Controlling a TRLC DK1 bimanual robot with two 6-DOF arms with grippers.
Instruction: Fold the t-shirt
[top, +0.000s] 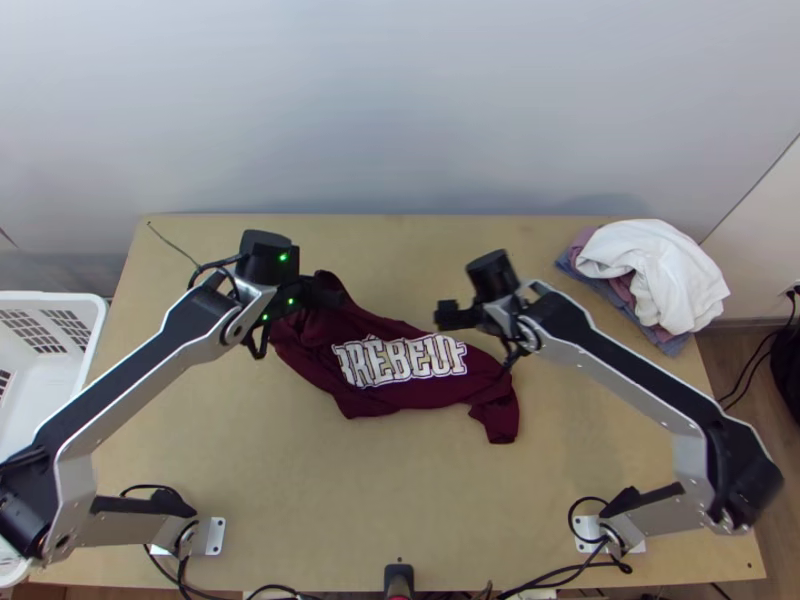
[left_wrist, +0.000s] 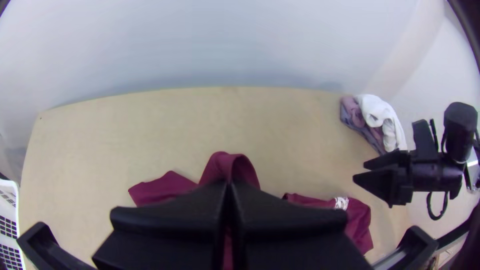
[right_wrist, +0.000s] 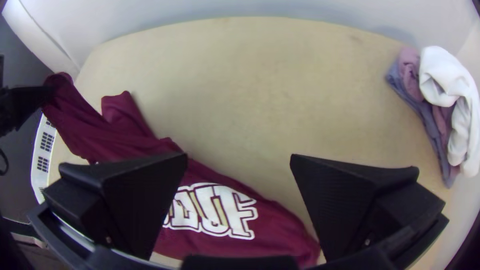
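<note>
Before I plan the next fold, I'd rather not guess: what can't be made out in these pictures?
- The t-shirt's pinched part: left wrist view, hidden by the left gripper.
- The start of the white lettering: right wrist view, hidden by the right gripper.
- The basket's outer side: top view, cut off by the left edge.
- The lower garments' full outline: right wrist view, covered by the white garment.

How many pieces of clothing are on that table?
4 that I can see: a maroon shirt mid-table, one end in the left pincer; white, pink and blue pieces heaped at the far right. The heap may hide more.
</note>
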